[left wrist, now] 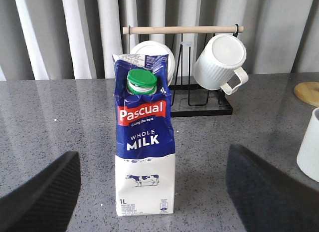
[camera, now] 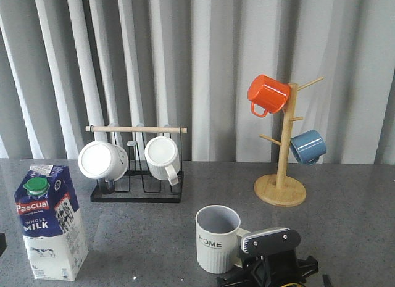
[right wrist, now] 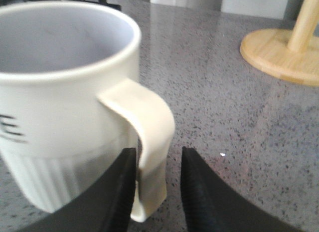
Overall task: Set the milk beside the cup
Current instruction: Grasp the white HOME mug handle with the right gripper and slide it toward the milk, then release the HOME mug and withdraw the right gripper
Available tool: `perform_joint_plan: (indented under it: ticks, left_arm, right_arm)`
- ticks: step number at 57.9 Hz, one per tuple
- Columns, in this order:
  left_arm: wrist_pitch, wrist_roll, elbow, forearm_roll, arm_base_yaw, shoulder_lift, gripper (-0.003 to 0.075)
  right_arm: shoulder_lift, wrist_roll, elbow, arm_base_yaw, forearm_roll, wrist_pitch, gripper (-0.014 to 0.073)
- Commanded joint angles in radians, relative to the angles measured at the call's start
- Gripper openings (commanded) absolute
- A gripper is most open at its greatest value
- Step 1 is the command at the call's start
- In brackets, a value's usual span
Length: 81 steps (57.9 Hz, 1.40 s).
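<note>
The milk [camera: 50, 222], a blue and white carton with a green cap, stands upright at the front left of the grey table. In the left wrist view it [left wrist: 144, 142] stands ahead of my left gripper [left wrist: 153, 152], which is wide open and not touching it. The cup [camera: 217, 237], cream-white and ribbed with "HOME" lettering, stands at the front centre. My right gripper [camera: 271, 262] is just right of it. In the right wrist view the cup [right wrist: 65, 92] has its handle [right wrist: 149, 122] between my right gripper's [right wrist: 158, 152] fingers. A gap shows on one side of the handle.
A black wire rack [camera: 136, 194] with a wooden bar holds two plain white mugs [camera: 102, 160] at the back left. A wooden mug tree [camera: 281, 188] at the back right carries an orange mug [camera: 267, 94] and a blue mug [camera: 307, 146]. A curtain hangs behind the table.
</note>
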Motion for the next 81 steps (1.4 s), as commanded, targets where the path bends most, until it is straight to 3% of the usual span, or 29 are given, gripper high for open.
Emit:
perform_joint_plan:
  ticks: [1,11,22,26,40,47,51,54,66,81]
  left_arm:
    - [-0.076,-0.009,-0.038,-0.008,-0.005,0.002,0.0565]
    - [-0.076,-0.009,-0.038,-0.008,-0.005,0.002,0.0565]
    - [-0.076,-0.009,-0.038,-0.008,-0.005,0.002,0.0565]
    - [-0.076,-0.009,-0.038,-0.008,-0.005,0.002,0.0565]
    - [-0.076,-0.009,-0.038,-0.008,-0.005,0.002,0.0565]
    - [-0.076,-0.009,-0.038,-0.008,-0.005,0.002,0.0565]
    - [-0.076,-0.009,-0.038,-0.008,-0.005,0.002,0.0565]
    - [-0.076,-0.009,-0.038,-0.008,-0.005,0.002,0.0565]
    - [-0.076,-0.009,-0.038,-0.008,-0.005,0.002,0.0565]
    - [-0.076,-0.009,-0.038,-0.008,-0.005,0.002,0.0565]
  right_arm:
    - [-0.117,0.007,0.011,0.001,-0.079,-0.072,0.0275]
    - [-0.254,-0.026,0.036,-0.005,-0.104,-0.022,0.0276]
    - [-0.437,-0.078,0.036,-0.097,-0.200,0.155,0.0276]
    - [-0.505,-0.036,0.036,-0.156,-0.305,0.220,0.0276]
    - [-0.704,0.356,0.036,-0.399,-0.635,0.425,0.0262]
    - [-0.789,0.396,0.036,-0.472,-0.704,0.512,0.0179]
    - [-0.834,0.384,0.036,-0.490,-0.704,0.558,0.0073]
    - [-0.868,0.382,0.041,-0.499,-0.703,0.564,-0.0019]
    - [-0.931,0.380,0.144,-0.518,-0.651,0.376,-0.0011]
    - [-0.931,0.382,0.230,-0.516,-0.644,0.382,-0.0011]
